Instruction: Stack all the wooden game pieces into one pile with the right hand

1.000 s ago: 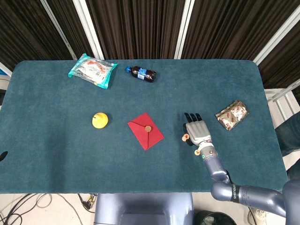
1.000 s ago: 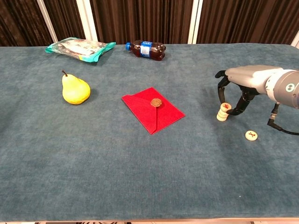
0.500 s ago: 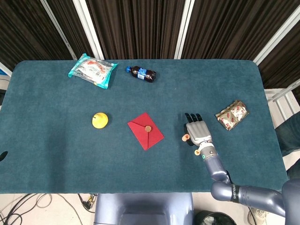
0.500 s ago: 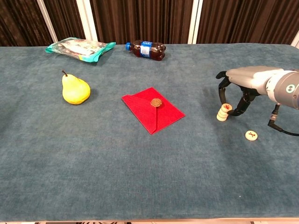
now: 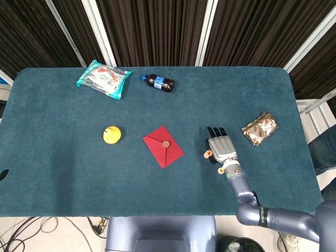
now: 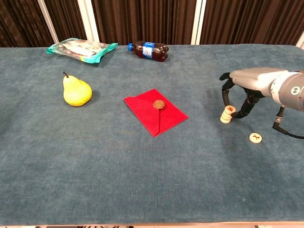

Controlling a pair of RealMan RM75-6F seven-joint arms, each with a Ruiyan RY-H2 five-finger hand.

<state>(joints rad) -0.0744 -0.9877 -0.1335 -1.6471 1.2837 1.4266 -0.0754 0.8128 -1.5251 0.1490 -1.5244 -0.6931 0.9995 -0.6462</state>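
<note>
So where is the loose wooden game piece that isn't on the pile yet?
In the chest view the loose game piece lies flat on the table's right side, near and right of the small pile under the right hand.

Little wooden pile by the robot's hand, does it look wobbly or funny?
A bit. The small stack of round wooden game pieces has its top disc tilted, not lying flat. The right hand arches over it, fingers either side. One more round wooden piece lies alone on the blue table, not yet stacked.
</note>
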